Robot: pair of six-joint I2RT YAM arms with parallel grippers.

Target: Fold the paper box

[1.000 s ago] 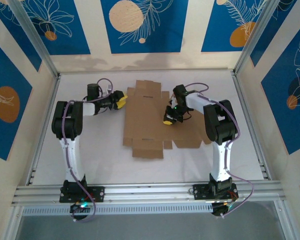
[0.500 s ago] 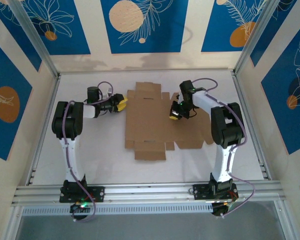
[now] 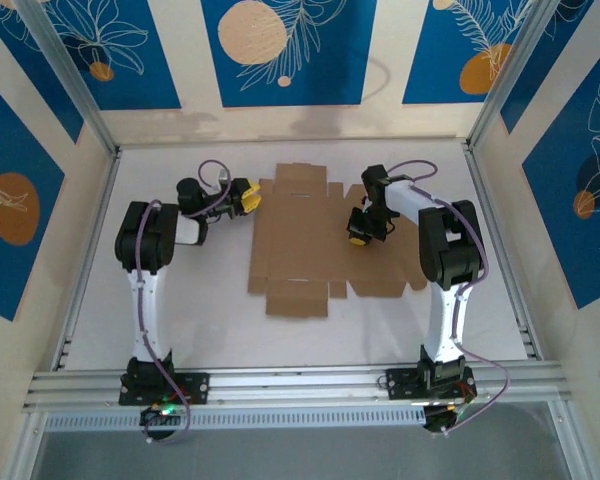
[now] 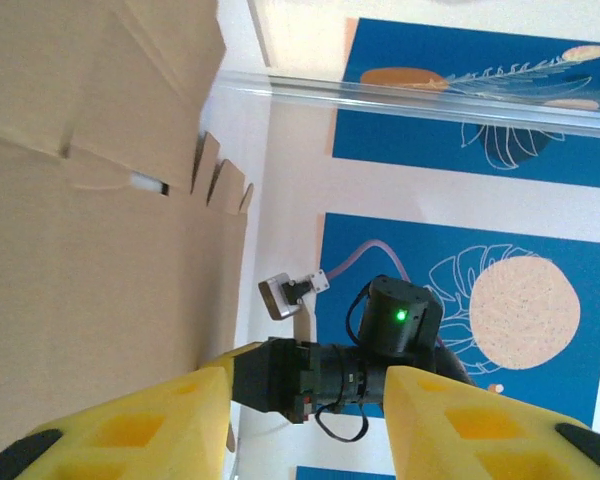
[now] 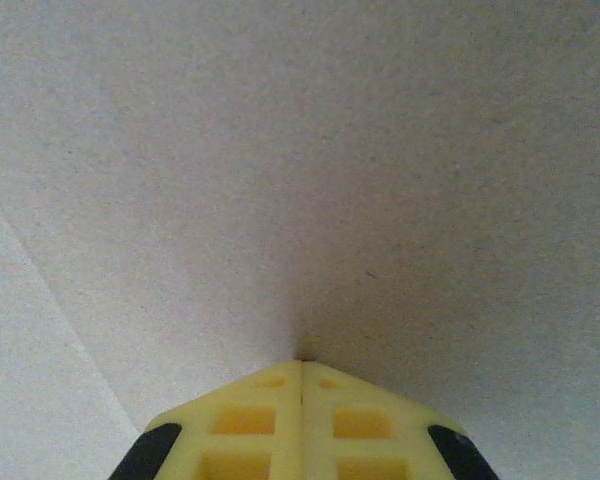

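Paper box, a plain brown die-cut cardboard sheet [image 3: 298, 250] with creases and flaps, lies flat and unfolded on the white table [image 3: 180, 320]. The right claw [image 3: 360, 237] has its yellow fingers pressed together with nothing between them. Its tip is down on the cardboard, so it seems to be pinning the sheet.

The left claw [image 3: 246, 197] has its yellow fingers spread and empty. It sits just beside the sheet's left edge, near the far flap. Whether it touches the cardboard I cannot tell.

The step in hand looks like raising the left side wall. To do it well, the spread claw should take the edge right next to it and turn it up about the nearest crease. The closed claw should bear down on the panel beyond that crease so the sheet cannot skid. A slow lift is best, since thin cardboard pulled at one corner tends to bend away from its crease.
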